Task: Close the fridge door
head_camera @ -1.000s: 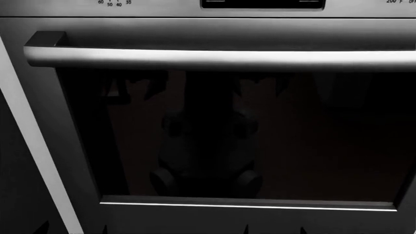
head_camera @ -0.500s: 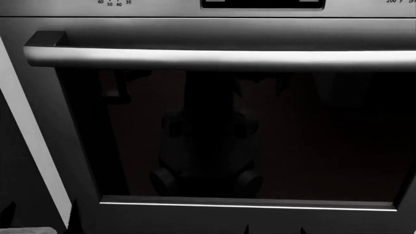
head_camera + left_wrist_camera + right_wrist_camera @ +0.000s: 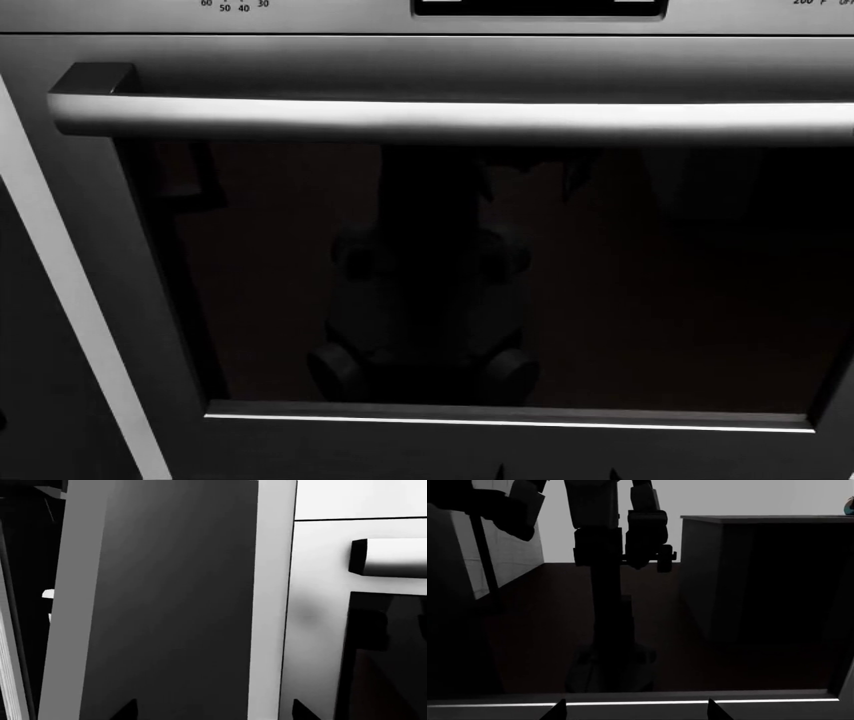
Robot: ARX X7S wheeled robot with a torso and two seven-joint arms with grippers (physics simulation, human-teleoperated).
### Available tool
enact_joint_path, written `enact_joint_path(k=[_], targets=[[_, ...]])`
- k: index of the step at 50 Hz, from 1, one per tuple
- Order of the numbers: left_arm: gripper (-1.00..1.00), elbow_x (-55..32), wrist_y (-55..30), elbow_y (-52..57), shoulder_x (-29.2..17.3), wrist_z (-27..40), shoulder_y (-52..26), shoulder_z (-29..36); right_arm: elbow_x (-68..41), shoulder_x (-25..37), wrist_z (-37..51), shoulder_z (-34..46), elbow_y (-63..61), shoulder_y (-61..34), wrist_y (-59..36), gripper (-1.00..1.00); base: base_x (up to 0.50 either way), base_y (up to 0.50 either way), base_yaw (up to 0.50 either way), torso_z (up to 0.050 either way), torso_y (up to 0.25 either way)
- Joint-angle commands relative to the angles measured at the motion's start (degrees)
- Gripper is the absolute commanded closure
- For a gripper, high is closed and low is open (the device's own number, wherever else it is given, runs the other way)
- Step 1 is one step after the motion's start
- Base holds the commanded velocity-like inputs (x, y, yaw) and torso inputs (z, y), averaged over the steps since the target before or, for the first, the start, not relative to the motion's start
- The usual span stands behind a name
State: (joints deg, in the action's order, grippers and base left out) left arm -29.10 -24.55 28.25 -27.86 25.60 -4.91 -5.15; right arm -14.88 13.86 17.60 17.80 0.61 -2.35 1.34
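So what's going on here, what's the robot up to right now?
The robot stands close in front of an oven, whose dark glass fills the head view under its silver bar handle. The fridge door, a dark grey panel beside the oven, faces the left wrist camera, and nothing is touching it. Only the tips of the left pincer and right pincer show.

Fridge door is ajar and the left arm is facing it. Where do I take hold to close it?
Its handle shows in no view, so a grip looks unnecessary. The fridge door offers a broad, flat grey face, tilted, straight ahead of the open left gripper. Probably best to press that face from the front, staying off the pale edge beside the oven.
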Motion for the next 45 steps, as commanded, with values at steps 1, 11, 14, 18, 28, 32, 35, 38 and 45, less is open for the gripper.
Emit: enact_joint_path(k=[1,11,14,18,28,32,35,38,45], targets=[[-1.00,0.7,1.9,-0.5,-0.8,-1.0,-2.2,-5.7,0.6,-0.9,-1.3,-1.1,0.3,-0.1,0.4,-1.00,0.00,0.00,0.00,0.000,0.000],[-1.00,-3.9,-2.9,-4.1,-3.9,0.6,-12.2,-10.0,0.4,-0.6,-1.1,-0.9,-0.1,0.2,0.4,-1.00,0.01,0.00,0.00,0.002,0.001],[-1.00,-5.2,-4.6,-6.2,-5.3,1.4,-16.5,-11.4,0.3,-0.5,-1.1,-0.9,-0.1,0.2,0.5,-1.00,0.00,0.00,0.00,0.000,0.003],[-1.00,-4.7,-4.8,-8.2,-6.5,1.5,-19.3,-11.4,0.3,-0.5,-1.0,-0.8,0.1,0.2,0.7,-1.00,0.00,0.00,0.00,0.003,0.003],[-1.00,-2.8,-3.6,-11.1,-7.0,1.6,-21.1,-10.9,0.2,-0.5,-0.9,-0.7,0.7,-0.1,1.1,-1.00,0.00,0.00,0.00,0.000,0.001],[-1.00,-2.2,-3.3,-12.2,-7.3,1.4,-21.8,-10.5,0.2,-0.4,-0.8,-0.6,0.8,-0.2,1.2,-1.00,0.00,0.00,0.00,0.000,0.003],[-1.00,-1.8,-3.3,-13.2,-7.9,1.1,-23.1,-10.1,0.1,-0.4,-0.8,-0.6,1.1,-0.2,1.4,-1.00,0.00,0.00,0.00,0.003,0.003],[-1.00,-1.1,-3.4,-14.7,-8.8,0.8,-24.9,-9.4,0.1,-0.4,-0.7,-0.5,1.0,-0.3,1.3,-1.00,0.00,0.00,0.00,0.000,0.000],[-1.00,0.8,-4.1,-19.6,-10.5,-0.5,-31.6,-5.6,0.1,-0.4,-0.6,-0.3,1.3,-0.5,1.4,-1.00,0.00,0.00,0.00,0.001,0.003]])
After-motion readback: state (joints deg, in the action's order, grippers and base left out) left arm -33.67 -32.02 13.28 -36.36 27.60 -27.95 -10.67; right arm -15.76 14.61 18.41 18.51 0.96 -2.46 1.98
